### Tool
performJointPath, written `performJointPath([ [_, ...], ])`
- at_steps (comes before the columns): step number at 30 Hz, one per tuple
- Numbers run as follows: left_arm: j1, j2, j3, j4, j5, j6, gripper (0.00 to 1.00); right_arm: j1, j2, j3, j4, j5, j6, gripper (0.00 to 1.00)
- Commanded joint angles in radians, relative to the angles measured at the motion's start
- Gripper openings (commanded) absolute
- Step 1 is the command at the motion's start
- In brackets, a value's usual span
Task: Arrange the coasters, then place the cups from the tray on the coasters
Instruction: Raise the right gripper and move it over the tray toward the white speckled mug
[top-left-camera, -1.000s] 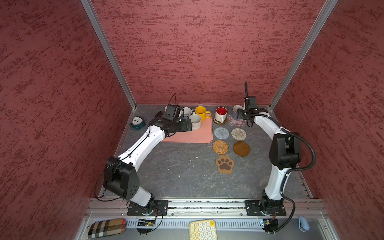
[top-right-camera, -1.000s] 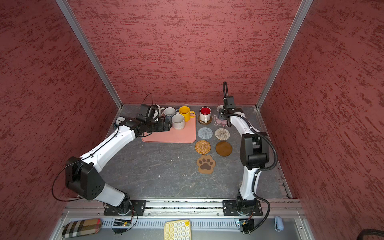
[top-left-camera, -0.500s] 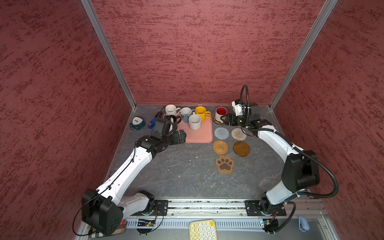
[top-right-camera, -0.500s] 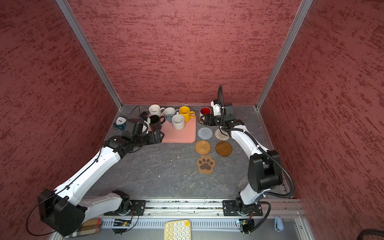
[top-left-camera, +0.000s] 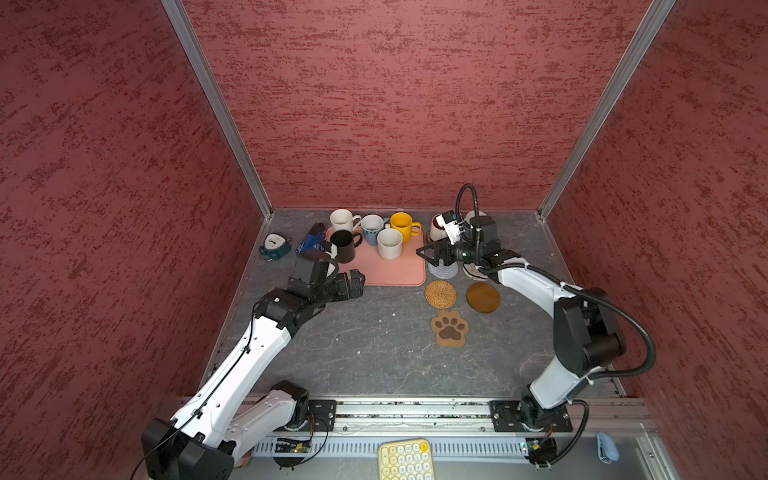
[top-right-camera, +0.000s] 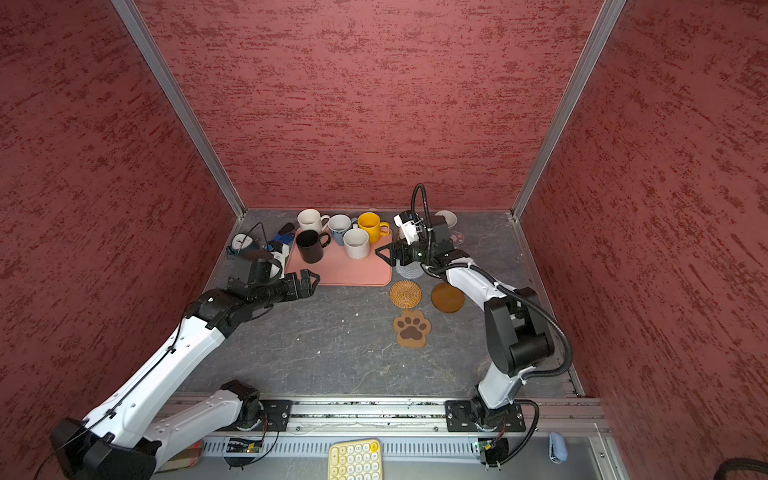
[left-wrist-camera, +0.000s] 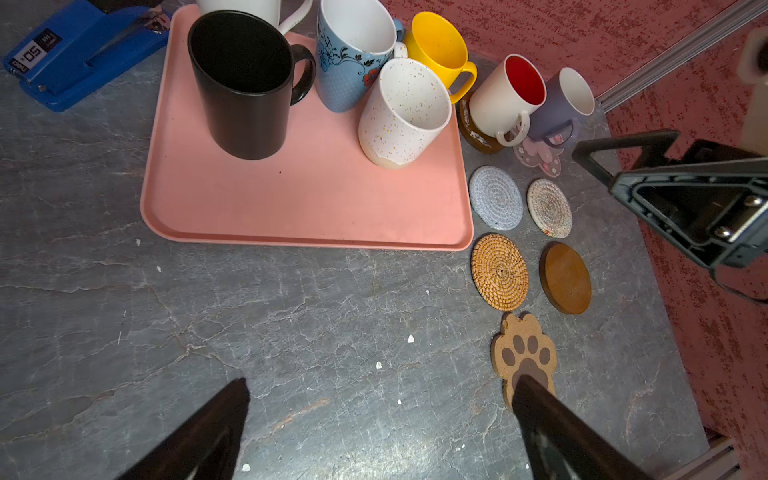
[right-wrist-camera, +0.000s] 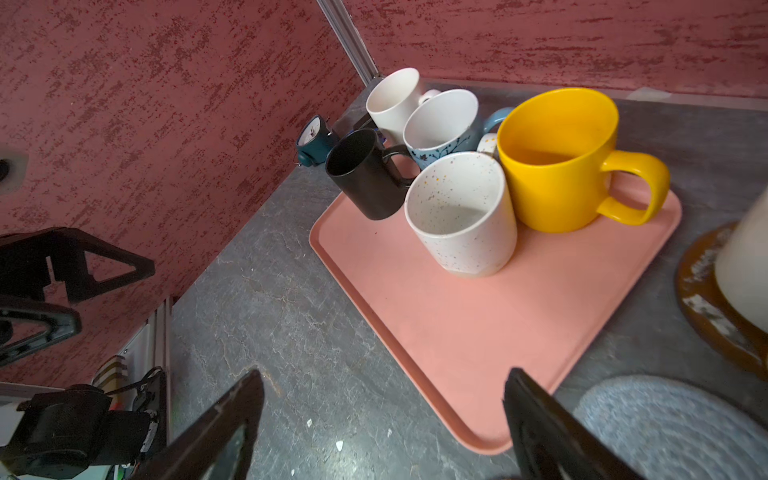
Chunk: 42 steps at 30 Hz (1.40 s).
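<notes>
We see our right gripper (top-left-camera: 430, 254), jaws spread wide and empty, poised at the right edge of the flat salmon-pink tray (top-left-camera: 390, 274), whose upright speckled white ceramic mug (top-left-camera: 389, 245) stands closer to it than to our equally open, empty left gripper (top-left-camera: 356, 284).

White links (top-left-camera: 249, 357), black joints (top-left-camera: 586, 338), ribbed cable (top-left-camera: 649, 353), seemingly triangular right claw (top-left-camera: 428, 255)
</notes>
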Motion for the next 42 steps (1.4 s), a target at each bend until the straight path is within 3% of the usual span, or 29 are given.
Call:
performJointPath([
  [1, 0.012, -0.007, 0.008, -0.02, -0.001, -0.002, 1.0, -0.002, 0.082, 0.064, 0.092, -0.091, 0.014, 0.93],
  [22, 0.062, 0.044, 0.002, -0.017, 0.033, 0.029, 1.0, 0.024, 0.44, 0.398, 0.075, -0.126, 0.07, 0.96],
  [42, 0.072, 0.06, 0.012, -0.028, 0.037, 0.037, 1.0, 0.041, 0.614, 0.599, 0.072, -0.153, 0.096, 0.96],
])
